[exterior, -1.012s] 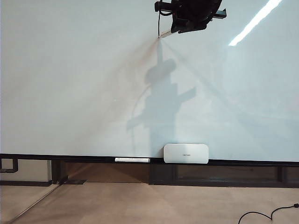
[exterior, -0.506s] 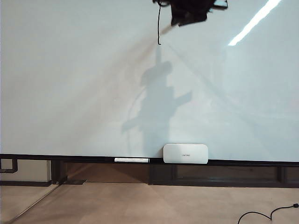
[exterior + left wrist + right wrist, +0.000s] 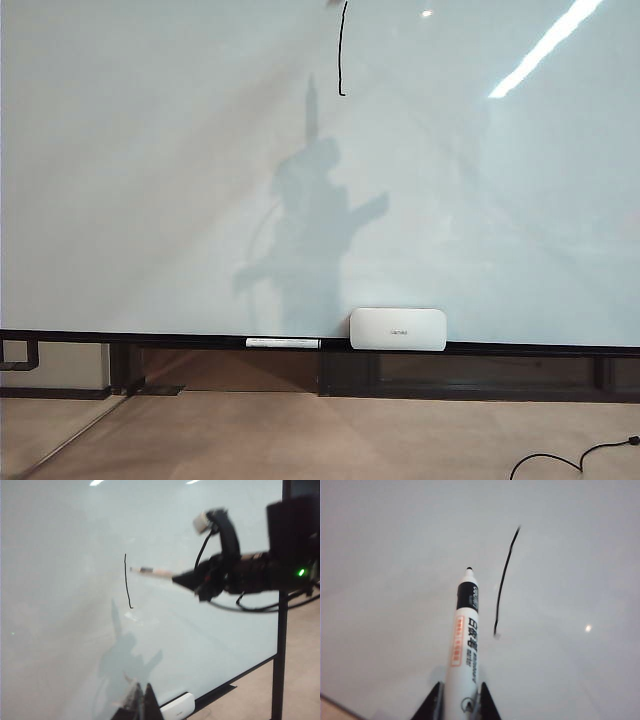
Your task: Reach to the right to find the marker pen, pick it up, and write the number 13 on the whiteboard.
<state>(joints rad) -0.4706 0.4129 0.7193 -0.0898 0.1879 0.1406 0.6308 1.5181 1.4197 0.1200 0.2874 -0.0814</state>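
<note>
One black stroke (image 3: 342, 50) stands high on the whiteboard (image 3: 150, 180). The right gripper (image 3: 456, 707), jaws clamped on one marker pen (image 3: 465, 640), hovers just beside it. The left gripper (image 3: 136, 706) stays raised; its jaws' state cannot be told.

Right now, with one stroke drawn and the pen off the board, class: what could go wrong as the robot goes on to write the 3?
1. Spacing: the single black stroke is the only reference, so the 3 may land on it or too far off.
2. Grip: the right gripper holds the marker pen by its rear end, so pressing on the whiteboard could tilt it.
3. The stroke sits at the exterior view's top edge, so the 3 may be partly unseen.
</note>
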